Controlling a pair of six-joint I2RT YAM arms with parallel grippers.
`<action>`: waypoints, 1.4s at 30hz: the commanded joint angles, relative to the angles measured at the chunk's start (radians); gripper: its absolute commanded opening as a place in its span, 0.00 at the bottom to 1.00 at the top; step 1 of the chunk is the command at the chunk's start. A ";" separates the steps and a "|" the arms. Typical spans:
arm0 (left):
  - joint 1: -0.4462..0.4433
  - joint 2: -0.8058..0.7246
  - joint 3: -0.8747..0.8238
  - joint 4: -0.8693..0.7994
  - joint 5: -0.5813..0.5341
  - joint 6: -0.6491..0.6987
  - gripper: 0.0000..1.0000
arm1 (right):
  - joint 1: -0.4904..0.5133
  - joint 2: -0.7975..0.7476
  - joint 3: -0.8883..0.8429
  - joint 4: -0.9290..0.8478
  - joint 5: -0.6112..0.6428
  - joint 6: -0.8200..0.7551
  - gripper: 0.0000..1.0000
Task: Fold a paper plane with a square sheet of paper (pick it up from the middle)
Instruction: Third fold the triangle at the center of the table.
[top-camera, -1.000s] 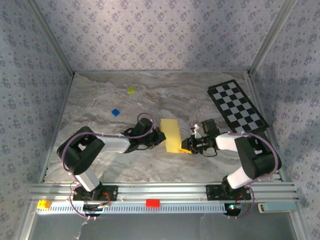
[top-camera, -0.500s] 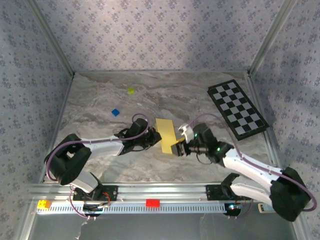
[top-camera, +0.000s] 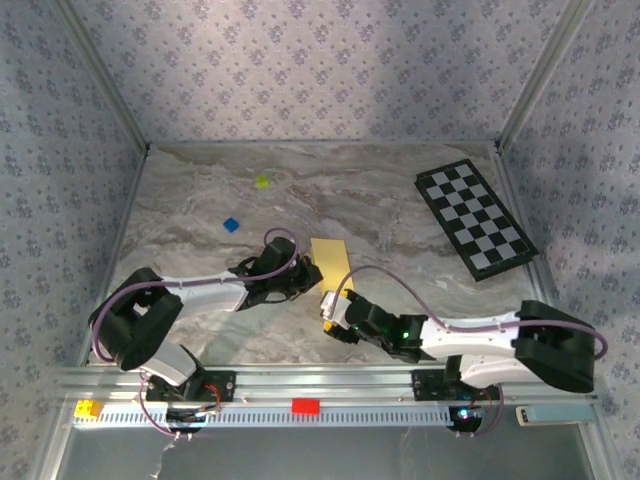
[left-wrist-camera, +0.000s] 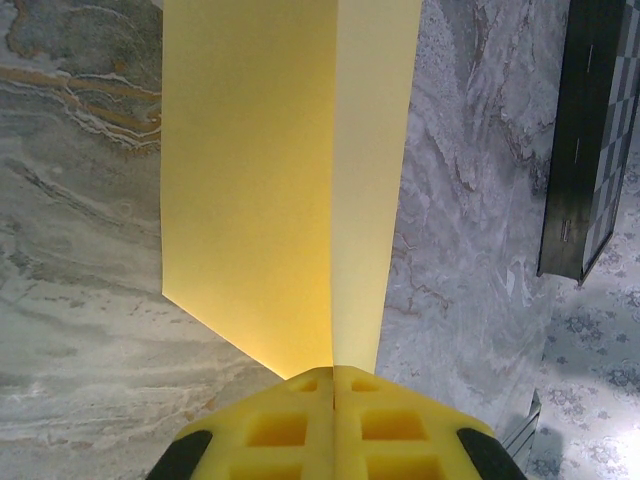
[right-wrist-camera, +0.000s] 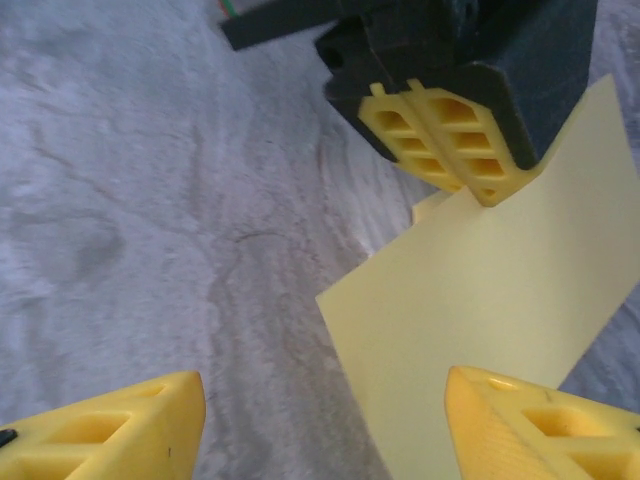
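The square sheet of paper (top-camera: 332, 258) is yellow and folded in half into a long strip, standing on edge at the table's middle. My left gripper (top-camera: 311, 274) is shut on its fold; in the left wrist view the sheet (left-wrist-camera: 270, 180) runs away from the closed left gripper (left-wrist-camera: 335, 376). My right gripper (top-camera: 335, 306) sits just near of the strip's near end, open. In the right wrist view the right gripper (right-wrist-camera: 320, 430) is spread wide, the sheet (right-wrist-camera: 500, 300) lies ahead of its right finger, and the left gripper (right-wrist-camera: 450, 140) pinches the far edge. The paper is not yet a plane.
A black-and-white checkered board (top-camera: 475, 218) lies at the back right, also in the left wrist view (left-wrist-camera: 590, 140). A small blue block (top-camera: 231, 225) and a yellow-green block (top-camera: 262, 182) lie at the back left. Bare marble table (top-camera: 200, 320) lies to the left.
My right gripper let go of the paper, opened, and swung from the strip's right side round to its near end. The left gripper kept its hold and shifted the strip slightly left.
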 joint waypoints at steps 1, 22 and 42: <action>0.005 -0.012 0.005 -0.015 -0.012 -0.016 0.02 | 0.018 0.075 0.041 0.120 0.156 -0.061 0.65; 0.006 -0.017 0.008 -0.024 -0.017 -0.011 0.04 | 0.015 0.112 0.038 0.107 0.206 0.023 0.08; 0.030 -0.233 0.064 -0.385 -0.174 0.092 0.47 | -0.241 0.067 0.112 -0.130 -0.376 0.300 0.00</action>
